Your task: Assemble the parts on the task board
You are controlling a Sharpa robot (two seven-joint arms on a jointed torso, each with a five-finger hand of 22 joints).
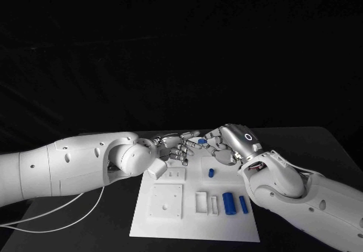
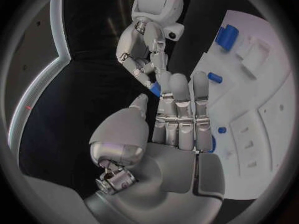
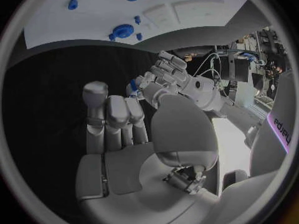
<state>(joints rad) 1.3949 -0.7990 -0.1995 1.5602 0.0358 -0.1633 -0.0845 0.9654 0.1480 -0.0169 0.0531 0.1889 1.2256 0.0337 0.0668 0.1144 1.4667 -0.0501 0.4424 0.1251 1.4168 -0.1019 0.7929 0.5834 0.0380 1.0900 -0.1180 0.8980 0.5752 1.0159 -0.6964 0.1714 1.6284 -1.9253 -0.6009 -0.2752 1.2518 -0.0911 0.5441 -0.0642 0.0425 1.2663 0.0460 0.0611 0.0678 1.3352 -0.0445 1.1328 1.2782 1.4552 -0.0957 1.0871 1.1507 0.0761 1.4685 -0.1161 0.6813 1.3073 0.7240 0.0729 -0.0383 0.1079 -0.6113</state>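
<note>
A small blue part hangs in the air above the far end of the white task board, between my two hands. My right hand pinches it at its fingertips; the left wrist view shows the part under that hand. My left hand faces it with straight fingers reaching up to the part; I cannot tell whether they touch it. In the right wrist view the part sits just beyond my right hand, beside the left hand.
On the board lie a short blue cylinder in the middle and two longer blue cylinders near its right edge. A blue gear and small blue pegs lie on the board too. White cable trails at the left.
</note>
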